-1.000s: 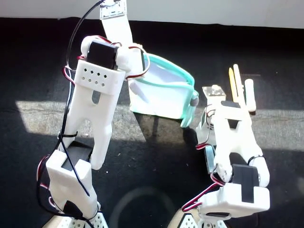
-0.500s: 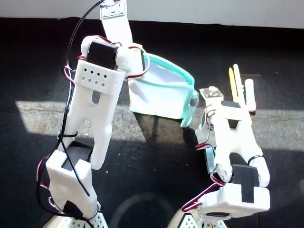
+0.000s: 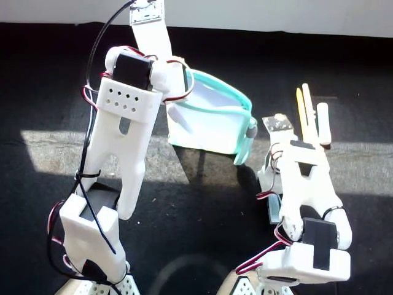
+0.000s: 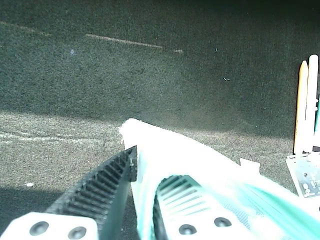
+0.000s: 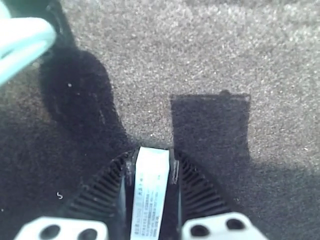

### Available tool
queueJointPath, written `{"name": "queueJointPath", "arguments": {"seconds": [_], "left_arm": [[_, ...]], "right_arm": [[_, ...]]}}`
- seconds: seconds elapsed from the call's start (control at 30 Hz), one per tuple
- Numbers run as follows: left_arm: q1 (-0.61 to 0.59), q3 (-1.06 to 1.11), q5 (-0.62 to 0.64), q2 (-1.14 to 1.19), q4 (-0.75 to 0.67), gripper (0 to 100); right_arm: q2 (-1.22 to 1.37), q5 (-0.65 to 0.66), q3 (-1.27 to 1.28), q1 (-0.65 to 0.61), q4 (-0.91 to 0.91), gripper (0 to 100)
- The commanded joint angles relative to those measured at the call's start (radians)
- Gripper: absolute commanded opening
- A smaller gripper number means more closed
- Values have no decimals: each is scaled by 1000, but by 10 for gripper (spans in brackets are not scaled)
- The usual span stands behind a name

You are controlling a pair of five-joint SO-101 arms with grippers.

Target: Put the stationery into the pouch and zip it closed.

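The white pouch (image 3: pixel 212 120) with a teal zipper rim lies open at the middle of the table. My left gripper (image 4: pixel 147 167) is shut on its far-left edge, and the pouch fabric (image 4: pixel 200 165) runs between the two fingers. My right arm (image 3: pixel 301 172) stands just right of the pouch. The right gripper (image 5: pixel 150 152) is shut on a flat white eraser (image 5: pixel 149 190) with print on it, held above the carpet, with the teal pouch rim (image 5: pixel 20 37) off to one side. A yellow pencil and white pens (image 3: pixel 310 110) lie together beyond the right arm.
The table is covered in dark carpet (image 3: pixel 49 86), with a sunlit band (image 3: pixel 55 150) across the middle. A white wall edge (image 3: pixel 276 15) runs along the far side. The pens (image 4: pixel 306 105) also show past the pouch in the left wrist view.
The right arm has shifted slightly to the right and toward the near edge with the eraser held. The left arm and the pouch have stayed put.
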Motion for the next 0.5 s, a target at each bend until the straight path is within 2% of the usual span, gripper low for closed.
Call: {"name": "queueJointPath", "arguments": {"seconds": [0.0, 0.13, 0.27, 0.37, 0.47], "left_arm": [[-16, 7, -8, 39, 3, 10], [-16, 7, -8, 39, 5, 10], [-16, 7, -8, 39, 5, 10], [-15, 7, -8, 39, 5, 10], [-12, 7, -9, 39, 3, 10]], "right_arm": [[-71, 9, -22, 30, 38, 7], [-302, 6, -64, 73, 160, 7], [-639, 3, -113, 44, 202, 7], [-863, -78, -208, -15, 188, 6], [-972, -190, -297, -113, 76, 6]]}}
